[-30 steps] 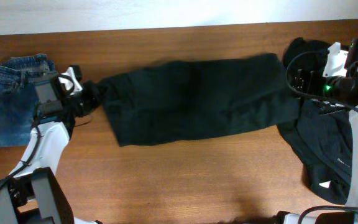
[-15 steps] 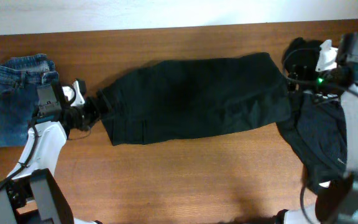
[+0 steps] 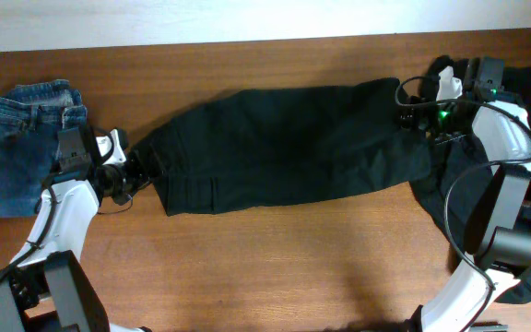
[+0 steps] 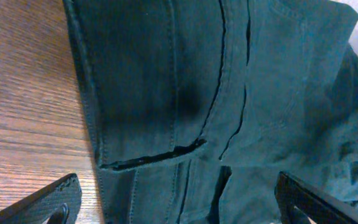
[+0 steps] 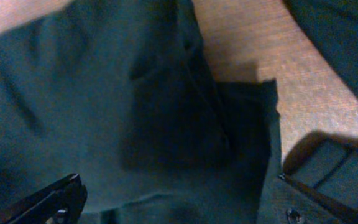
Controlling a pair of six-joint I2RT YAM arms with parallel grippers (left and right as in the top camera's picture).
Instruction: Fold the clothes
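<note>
inventory, one desk (image 3: pixel 275 267), brown wood, seen from above and from both wrists.

1. trousers (image 3: pixel 284 148): black, laid out flat and lengthwise across the middle of the desk. the end with the pocket slit and stitched seams lies to the left, the other end to the right. the surface is lightly rumpled. the lower edge slants upward toward the right.

2. jeans (image 3: pixel 17 152): blue denim, folded, at the far left edge of the desk. they lie apart from the trousers, with bare wood between.

3. heap (image 3: pixel 473 212): dark garments, unfolded, at the far right. it touches or overlaps the right end of the trousers; the exact border between the two cannot be told.

4. left pincer (image 3: pixel 139 168): low at the left end of the trousers, between jeans and trousers. in the wrist view its fingers (image 4: pixel 55 199) stand wide apart, with the pocket corner and a strip of wood ahead of them and nothing gripped.

5. right pincer (image 3: pixel 411 112): at the upper right corner of the trousers, beside the heap. in the wrist view its two tips sit far apart, over a dark hem corner and a patch of wood, clamped on nothing.
</note>
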